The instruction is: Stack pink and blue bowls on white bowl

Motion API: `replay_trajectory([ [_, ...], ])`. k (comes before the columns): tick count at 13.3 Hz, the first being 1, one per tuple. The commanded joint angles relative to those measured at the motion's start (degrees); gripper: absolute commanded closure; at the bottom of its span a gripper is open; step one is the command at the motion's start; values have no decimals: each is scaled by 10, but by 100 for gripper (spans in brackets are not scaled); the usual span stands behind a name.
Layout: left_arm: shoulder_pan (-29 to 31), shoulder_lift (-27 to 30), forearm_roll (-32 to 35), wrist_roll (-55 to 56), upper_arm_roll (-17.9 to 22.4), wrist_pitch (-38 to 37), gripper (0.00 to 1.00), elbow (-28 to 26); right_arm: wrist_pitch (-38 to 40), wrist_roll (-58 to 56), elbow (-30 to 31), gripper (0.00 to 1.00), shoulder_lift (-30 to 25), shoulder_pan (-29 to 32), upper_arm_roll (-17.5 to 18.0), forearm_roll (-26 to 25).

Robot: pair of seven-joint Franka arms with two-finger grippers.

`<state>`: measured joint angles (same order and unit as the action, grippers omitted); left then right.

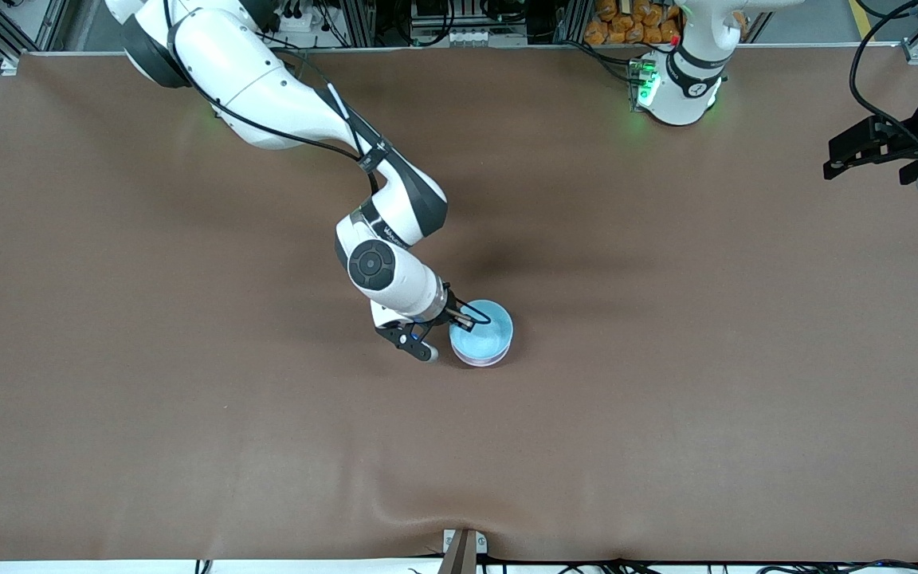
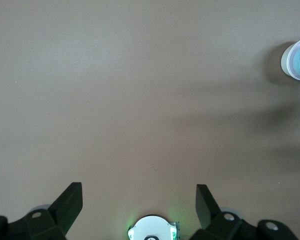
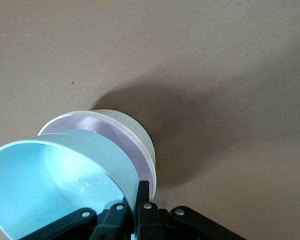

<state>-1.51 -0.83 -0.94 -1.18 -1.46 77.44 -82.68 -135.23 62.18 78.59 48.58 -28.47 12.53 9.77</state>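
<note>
The light blue bowl [image 1: 481, 331] [image 3: 45, 175] sits tilted in the pale pink bowl [image 3: 102, 125], which is nested in the white bowl [image 3: 137, 132], near the table's middle. Only a pale rim [image 1: 479, 360] shows under the blue bowl in the front view. My right gripper [image 1: 463, 319] [image 3: 140, 192] is shut on the blue bowl's rim, one finger inside and one outside. My left gripper [image 1: 865, 155] [image 2: 138, 202] is open and empty and waits high over the left arm's end of the table. The stack also shows in the left wrist view [image 2: 297, 60].
The table is covered with a brown mat [image 1: 188, 399]. The left arm's base [image 1: 678, 88] stands at the table's edge by the robots. A small clamp [image 1: 463, 546] sits at the edge nearest the front camera.
</note>
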Motion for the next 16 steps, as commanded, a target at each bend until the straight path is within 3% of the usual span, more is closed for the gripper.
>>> replay_trajectory([
  [1,2,2,12,-2,-3,1,0,2,6,8,-19,100,10,-7,-6,-3],
  [2,2,1,12,-2,-3,1,0,3,7,8,-19,78,10,-5,-6,-2],
  [4,3,1,12,-2,-3,1,0,3,8,8,-19,0,6,0,-6,-4],
  [9,3,0,12,-2,-3,1,0,2,10,7,-19,0,-13,3,-7,-4],
  [14,3,0,12,-1,-2,1,0,3,86,-60,-12,0,-76,74,-7,-12],
  [16,3,0,13,-1,-2,1,0,3,138,-108,26,0,-122,100,-19,-69],
])
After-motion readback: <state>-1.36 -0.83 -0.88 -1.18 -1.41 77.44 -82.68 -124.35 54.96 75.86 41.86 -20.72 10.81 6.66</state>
